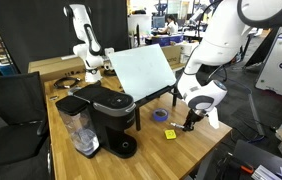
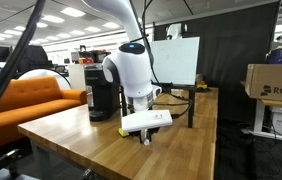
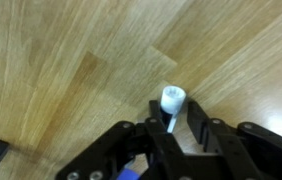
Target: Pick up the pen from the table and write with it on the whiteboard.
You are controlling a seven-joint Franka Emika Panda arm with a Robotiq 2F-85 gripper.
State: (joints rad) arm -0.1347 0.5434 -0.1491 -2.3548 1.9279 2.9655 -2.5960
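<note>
In the wrist view the pen stands end-on between my gripper's black fingers, its white end pointing at the light-wood table. The gripper is closing on the pen. In both exterior views the gripper hangs low over the table, near its edge. The whiteboard stands tilted on a thin black stand behind the gripper, a short way off. The pen is small but can be made out in the exterior views.
A black coffee maker stands beside the whiteboard. A blue tape roll and a yellow square note lie on the table near the gripper. A cardboard box sits off the table.
</note>
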